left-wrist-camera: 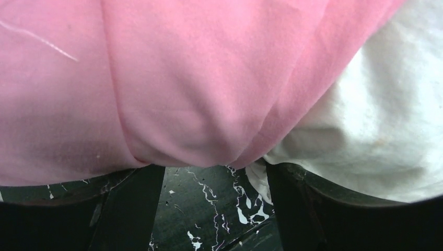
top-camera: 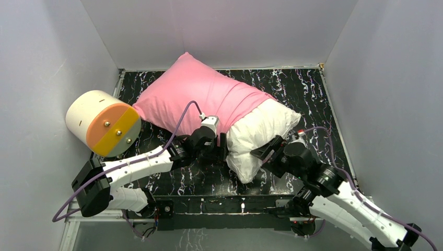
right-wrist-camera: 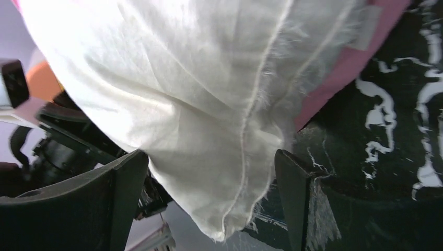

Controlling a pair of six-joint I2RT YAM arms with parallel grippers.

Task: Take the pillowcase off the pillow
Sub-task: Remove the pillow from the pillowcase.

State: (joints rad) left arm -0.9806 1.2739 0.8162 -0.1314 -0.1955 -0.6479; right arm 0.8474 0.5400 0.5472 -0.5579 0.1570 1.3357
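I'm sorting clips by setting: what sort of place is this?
Likely a lab test cell: plain grey walls box in a black marbled table, with robot arms bolted at its near edge.

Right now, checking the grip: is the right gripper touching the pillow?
Cannot tell: right wrist view shows pillow hanging inside open right gripper, contact unclear.

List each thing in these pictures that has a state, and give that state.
pillowcase: partly pulled back, covering only the far-left part of the pillow.
pillow: lying slantwise on the table, near-right end bare.
left gripper: partly open, a fold of the pillowcase edge between its fingers.
right gripper: open, the pillow's bare corner hanging between its fingers, not clamped.
cylinder: on its side at the left, flat end toward the camera.
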